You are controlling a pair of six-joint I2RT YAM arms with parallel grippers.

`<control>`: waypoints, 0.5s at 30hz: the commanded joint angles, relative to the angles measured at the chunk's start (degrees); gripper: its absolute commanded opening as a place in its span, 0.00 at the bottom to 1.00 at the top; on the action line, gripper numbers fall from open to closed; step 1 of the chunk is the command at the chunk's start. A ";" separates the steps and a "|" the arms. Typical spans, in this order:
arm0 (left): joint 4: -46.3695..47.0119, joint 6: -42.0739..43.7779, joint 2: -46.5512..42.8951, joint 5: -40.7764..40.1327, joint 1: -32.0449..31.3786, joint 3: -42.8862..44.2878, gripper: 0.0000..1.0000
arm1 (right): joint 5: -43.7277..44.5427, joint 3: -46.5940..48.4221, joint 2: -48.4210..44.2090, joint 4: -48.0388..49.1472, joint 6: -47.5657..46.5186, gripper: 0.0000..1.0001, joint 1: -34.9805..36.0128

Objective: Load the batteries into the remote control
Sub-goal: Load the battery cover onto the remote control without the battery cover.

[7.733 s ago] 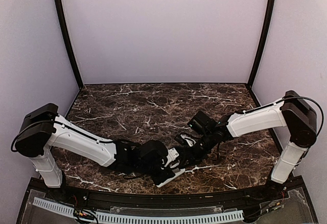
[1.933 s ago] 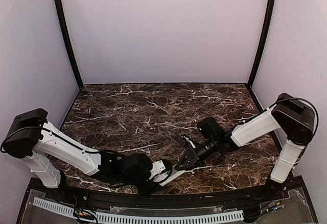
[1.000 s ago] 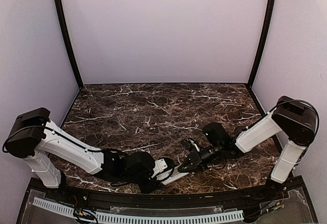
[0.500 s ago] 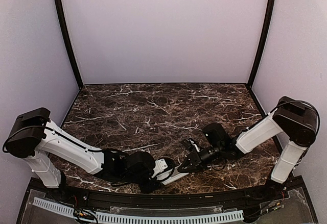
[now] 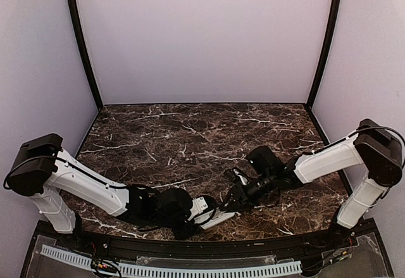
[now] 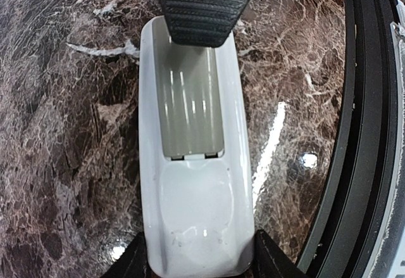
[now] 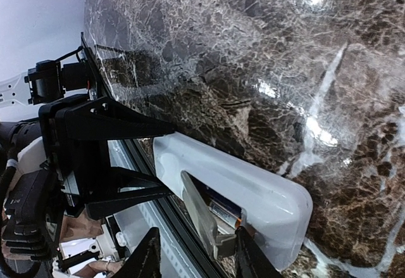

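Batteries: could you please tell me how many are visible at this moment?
1. One dark battery lies in the open back of the remote control, seen from the right wrist. Another may be hidden deeper inside.

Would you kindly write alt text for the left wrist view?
White remote control lies back-up on dark marble, near end in the jaws of the left gripper; a ribbed black pad covers the far end of its compartment.

A robot lab booth: plain lilac walls (image 5: 202,37) and black posts (image 5: 81,44) enclose a marble tabletop (image 5: 190,132) (slotted cable duct (image 5: 171,270) at 6 o'clock).
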 commanded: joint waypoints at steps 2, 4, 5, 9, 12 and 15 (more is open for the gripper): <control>-2.92 -0.18 2.44 2.80 0.09 -0.35 0.42 | 5.28 3.12 -2.61 -12.69 -4.53 0.38 0.46; -2.87 -0.18 2.41 2.78 0.09 -0.36 0.42 | 5.48 3.60 -3.07 -13.94 -4.88 0.39 0.61; -2.85 -0.18 2.41 2.81 0.09 -0.36 0.42 | 5.71 3.81 -3.29 -14.50 -4.97 0.39 0.67; -2.82 -0.27 2.41 2.77 0.09 -0.44 0.42 | 6.35 4.38 -3.42 -15.66 -4.99 0.39 1.19; -2.74 -0.33 2.42 2.78 0.09 -0.53 0.42 | 6.38 4.66 -2.97 -15.50 -4.89 0.33 1.49; -2.69 -0.35 2.41 2.82 0.09 -0.54 0.42 | 7.63 6.03 -3.45 -17.45 -5.82 0.27 1.68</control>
